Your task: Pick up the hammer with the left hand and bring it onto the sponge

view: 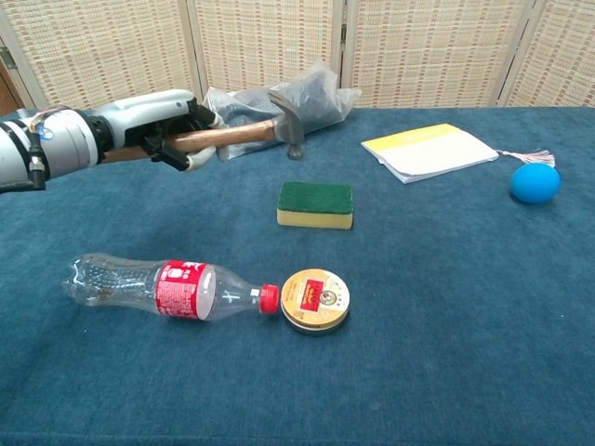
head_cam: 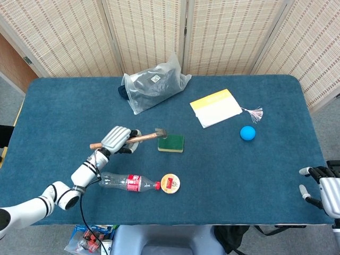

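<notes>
Gripping the hammer (view: 244, 133) by its wooden handle, the left robot hand (view: 153, 128) holds it aloft.
Its head hangs above the sponge's (view: 316, 203) left end.

I'm holding the hammer (view: 244, 133) by its wooden handle in my left hand (view: 163, 125), carrying it above the table (view: 446, 307), head pointing down, up-left of the sponge (view: 316, 203).

Plastic bottle (view: 167, 287) touching round tin (view: 315, 299), bagged dark item (head_cam: 153, 85) (clear bag), notebook (head_cam: 217, 108), blue ball (head_cam: 247, 133)
</notes>
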